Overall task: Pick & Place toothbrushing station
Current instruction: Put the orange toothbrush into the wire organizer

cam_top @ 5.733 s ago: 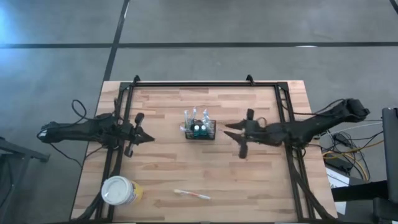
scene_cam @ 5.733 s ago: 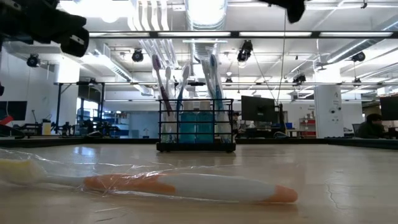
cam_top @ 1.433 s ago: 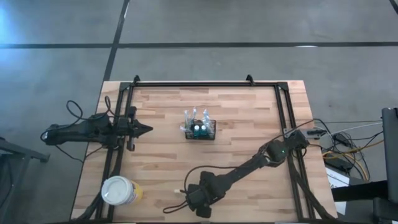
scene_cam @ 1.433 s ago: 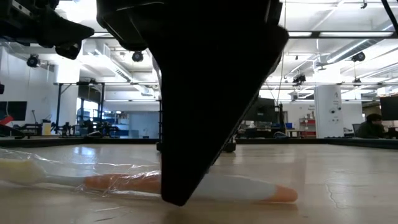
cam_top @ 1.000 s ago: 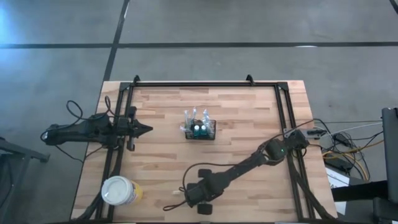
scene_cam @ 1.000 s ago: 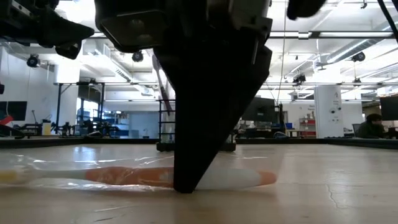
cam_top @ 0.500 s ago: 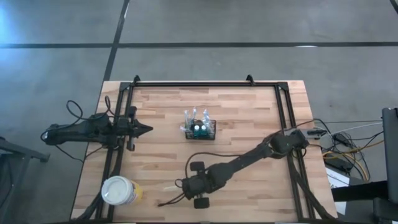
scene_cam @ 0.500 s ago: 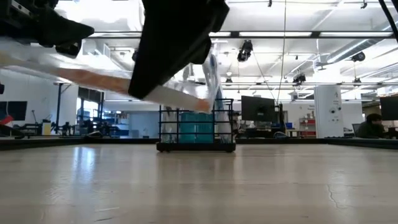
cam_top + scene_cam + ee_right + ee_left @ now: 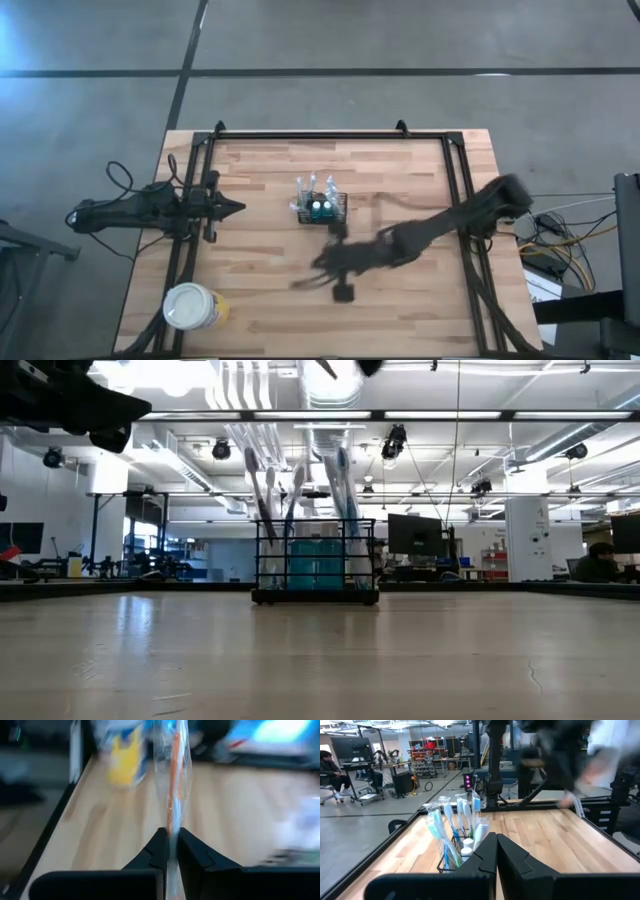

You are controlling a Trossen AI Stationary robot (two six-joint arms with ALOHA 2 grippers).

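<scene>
**woodgrain_bot:** So where was the caddy at this point?

**mesh_fan:** Sitting near the middle of the desk, a bit toward the far rail, upright, with a bunch of toothbrushes and small bottles already standing in it. The right jaws were up off the wood just on the near side of it, clenched on a plastic-wrapped orange-and-white toothbrush. In the right wrist view the brush ran straight out ahead between the fingers.

**woodgrain_bot:** And the left one?

**mesh_fan:** Left jaws pinched shut on nothing, parked over by the left rail, tips aimed at the caddy. I'd say the right arm was nearer, and it had the brush anyway. My guess is the brush has to tip up on end to drop into a compartment, since the others stand vertical.

**woodgrain_bot:** Anything else around?

**mesh_fan:** Yellow cup with a white lid in the near-left corner, well apart. Pale butcher-block top, black frame, big open lab behind with monitors and someone seated far off.
</scene>
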